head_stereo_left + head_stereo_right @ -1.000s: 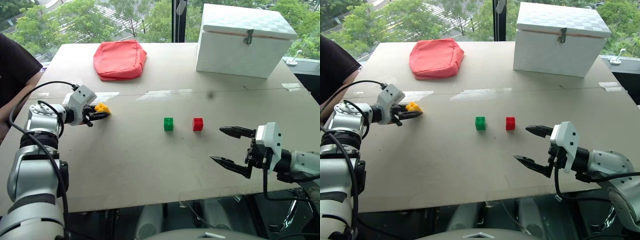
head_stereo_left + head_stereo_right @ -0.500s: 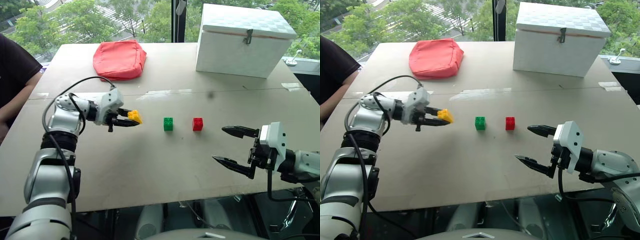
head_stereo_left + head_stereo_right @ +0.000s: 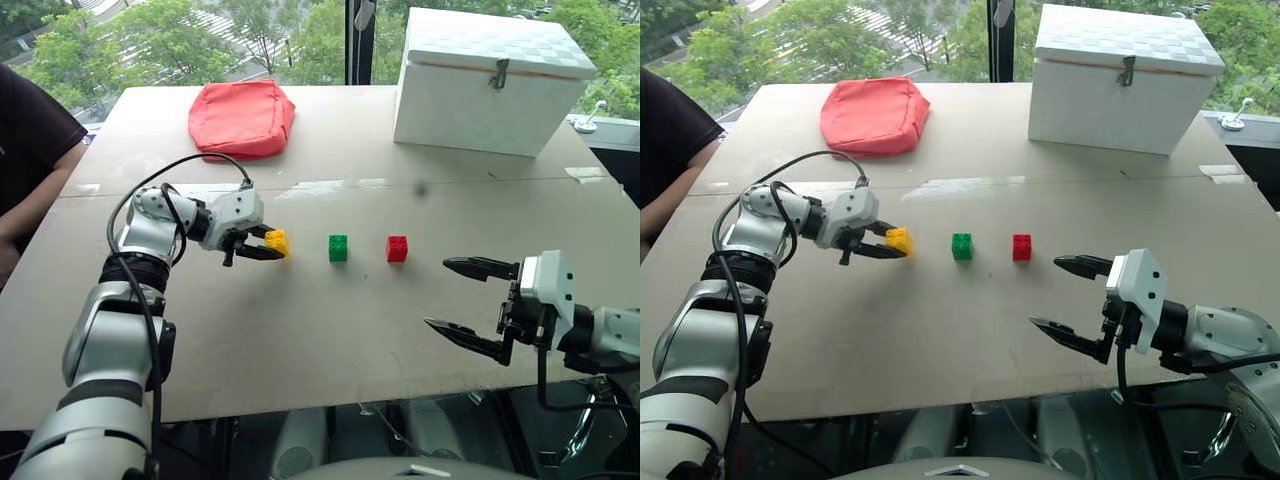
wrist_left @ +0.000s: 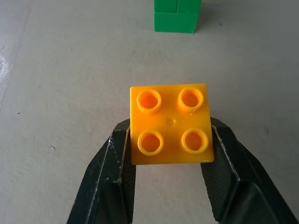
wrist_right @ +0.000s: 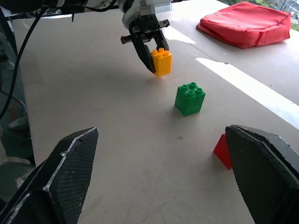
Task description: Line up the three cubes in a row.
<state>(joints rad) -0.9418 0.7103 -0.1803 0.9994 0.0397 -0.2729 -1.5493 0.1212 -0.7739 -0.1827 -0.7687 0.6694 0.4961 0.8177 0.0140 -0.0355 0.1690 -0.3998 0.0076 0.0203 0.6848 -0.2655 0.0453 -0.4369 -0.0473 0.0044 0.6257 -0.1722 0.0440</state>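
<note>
My left jaws, gripping the yellow cube, have carried it across the worktop to just beside the green cube, extending the row with red; my right jaws wait open.

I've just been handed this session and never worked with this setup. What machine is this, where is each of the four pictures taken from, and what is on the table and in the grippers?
It is a humanoid robot with two arms, each ending in a two-finger black gripper. Two pictures come from its head, looking down over the table. The other two come from cameras on each wrist, looking along that gripper's fingers.

On the table are a green cube and a red cube side by side, a red cushion and a white box farther back. A person's arm shows at the table's left edge.

The left gripper is shut on the yellow cube, held just left of the green one. The right gripper is open and holds nothing.
</note>
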